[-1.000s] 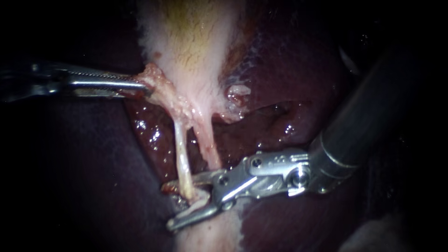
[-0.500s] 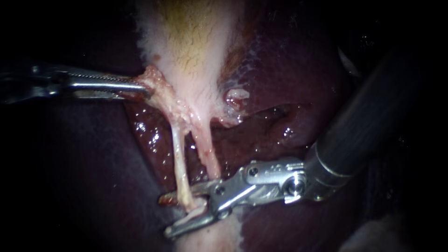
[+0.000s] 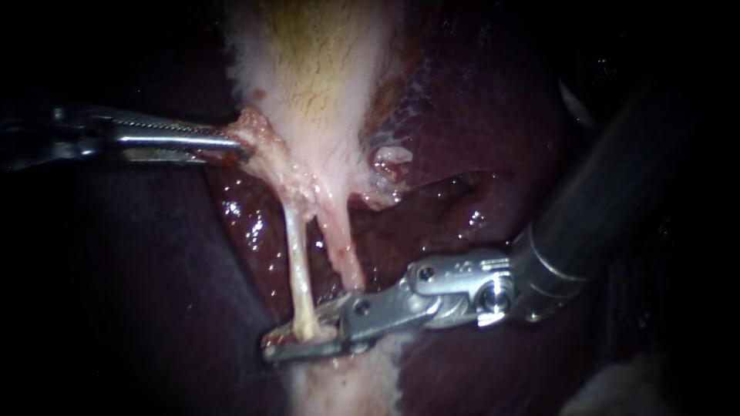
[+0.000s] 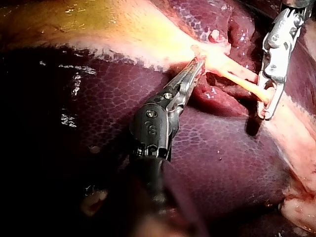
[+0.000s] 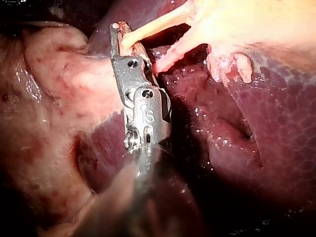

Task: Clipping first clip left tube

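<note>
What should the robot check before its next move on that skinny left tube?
1. Right instrument shut on the left tube: ok.
2. Its tips reach past the tube's far side: ok in the endoscope view.
3. Right tube outside that grip: ok, it runs beside the instrument in the right wrist view.
4. Left instrument shut on the gallbladder edge, tubes pulled taut: ok.
5. Clip seated on the tube: cannot tell, none shows.
</note>
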